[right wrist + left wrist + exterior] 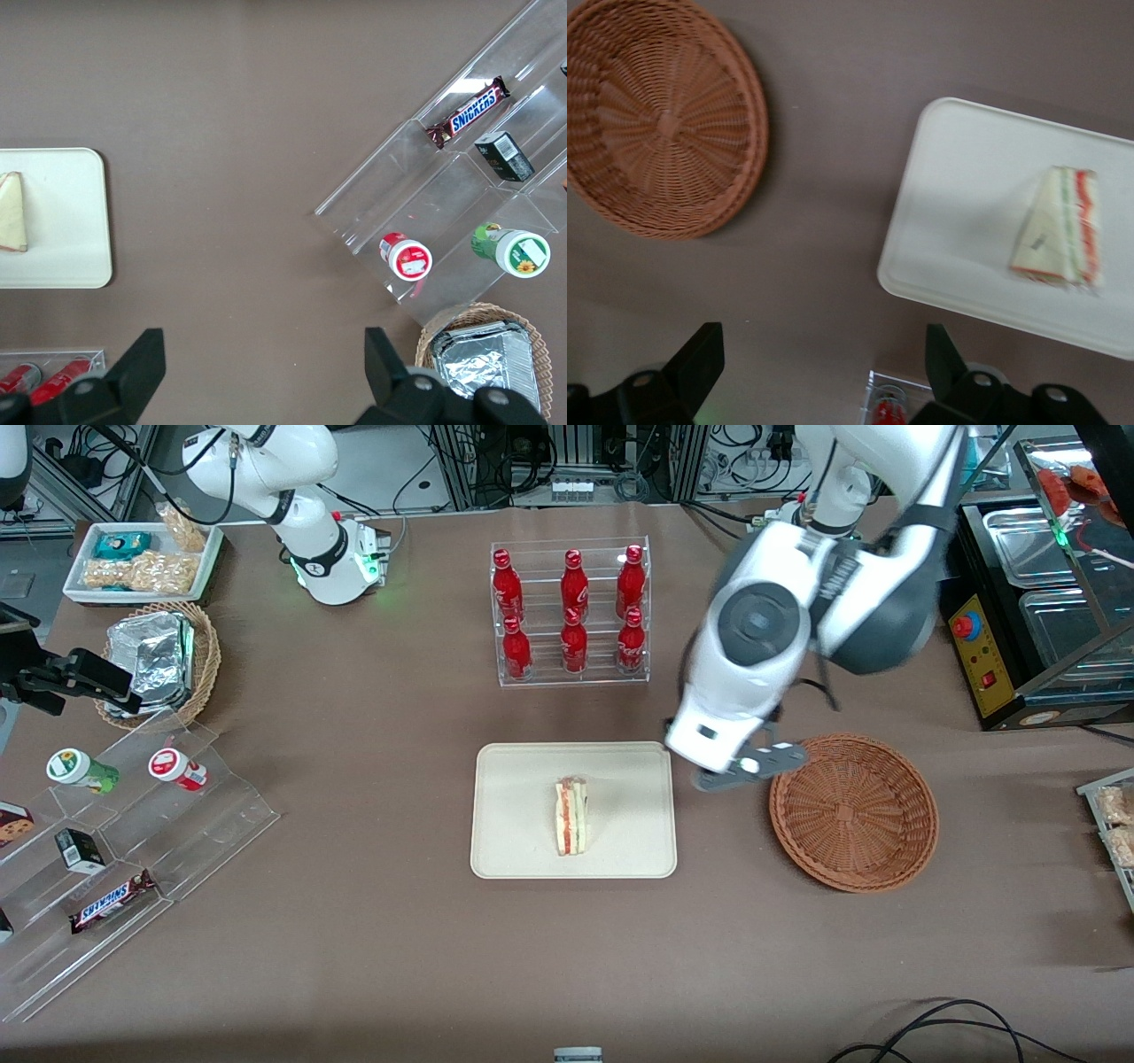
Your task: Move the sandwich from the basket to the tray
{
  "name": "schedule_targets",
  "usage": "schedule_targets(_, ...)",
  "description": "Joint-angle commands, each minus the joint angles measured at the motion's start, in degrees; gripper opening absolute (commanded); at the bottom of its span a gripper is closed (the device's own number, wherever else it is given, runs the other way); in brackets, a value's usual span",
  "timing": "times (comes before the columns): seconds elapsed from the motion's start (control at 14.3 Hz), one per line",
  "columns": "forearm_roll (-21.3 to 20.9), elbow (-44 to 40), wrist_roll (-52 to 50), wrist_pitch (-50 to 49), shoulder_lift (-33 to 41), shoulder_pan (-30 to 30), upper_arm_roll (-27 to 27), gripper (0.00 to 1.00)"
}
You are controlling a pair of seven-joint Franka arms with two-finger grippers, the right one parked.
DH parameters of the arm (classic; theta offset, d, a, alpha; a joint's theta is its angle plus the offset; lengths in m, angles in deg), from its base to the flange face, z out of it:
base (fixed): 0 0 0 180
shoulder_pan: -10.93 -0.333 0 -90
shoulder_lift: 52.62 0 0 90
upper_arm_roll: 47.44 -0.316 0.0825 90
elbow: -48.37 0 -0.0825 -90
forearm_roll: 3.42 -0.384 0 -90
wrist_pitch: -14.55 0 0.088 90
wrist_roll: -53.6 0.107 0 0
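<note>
- Front view: the sandwich (571,817) stands on its edge near the middle of the tray (514,779), and the basket (853,811) beside the tray holds nothing. The gripper (751,766) hangs above the strip of table between tray and basket, touching neither. By the look of it the placing is done and only the retreat is left. The bottle rack (571,613) stands farther from the camera than the tray.
- Left wrist view: the two black fingers (700,359) are spread wide with nothing between them; below lie the bare basket (656,115), the tray (957,195) and the sandwich (1063,228).
- Right wrist view: the tray (71,221) shows with one corner of the sandwich (11,212).
- Risk, as a judgement: the sandwich balances on a narrow edge, so a low sideways sweep of the arm that bumps the tray rim could tip it over.
</note>
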Motion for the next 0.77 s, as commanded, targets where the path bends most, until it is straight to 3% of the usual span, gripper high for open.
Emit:
schedule_targets(0.0,-0.57,4.44,1.81,-0.53,2.65,-4.94,0.58,1.0)
schedule_targets(0.28,-0.57,15.43,11.47,-0.26,13.02,-11.18,0.58,1.0)
schedule_targets(0.7,-0.65,19.93,23.33,-1.31,20.15,-20.33,0.58,1.0)
